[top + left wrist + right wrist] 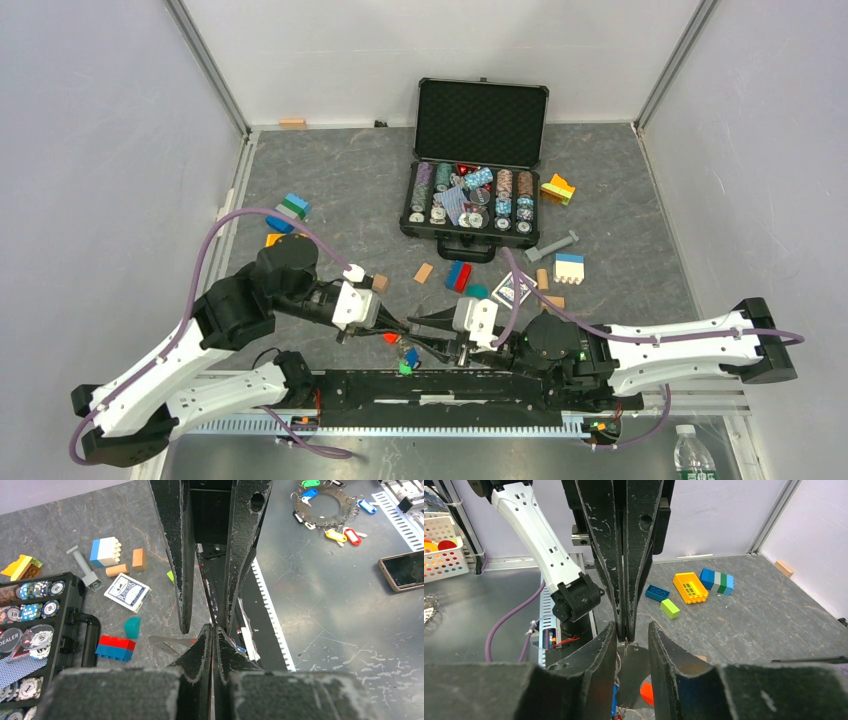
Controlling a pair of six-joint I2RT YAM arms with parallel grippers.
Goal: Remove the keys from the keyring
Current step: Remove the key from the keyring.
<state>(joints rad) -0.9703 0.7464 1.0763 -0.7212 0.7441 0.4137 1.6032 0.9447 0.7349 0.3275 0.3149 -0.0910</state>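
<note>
The bunch of keys [407, 358] hangs between my two grippers near the table's front edge, showing blue, green and red head covers. In the right wrist view I see wire loops of the keyring [617, 662], a red cover [647, 692] and a blue cover [614, 700] beside a flat grey metal piece [634, 670]. My left gripper [400, 327] [214, 627] is shut, with a thin silver strip, apparently a key, clamped between its pads. My right gripper [432, 345] [631, 627] is open, its fingers on either side of the left gripper's tips.
An open black poker chip case [475, 150] stands at the back. Toy blocks [457, 276] and a card deck [512, 290] lie behind the grippers. The black arm rail [450, 385] runs along the near edge. More blocks [292, 207] lie at the left.
</note>
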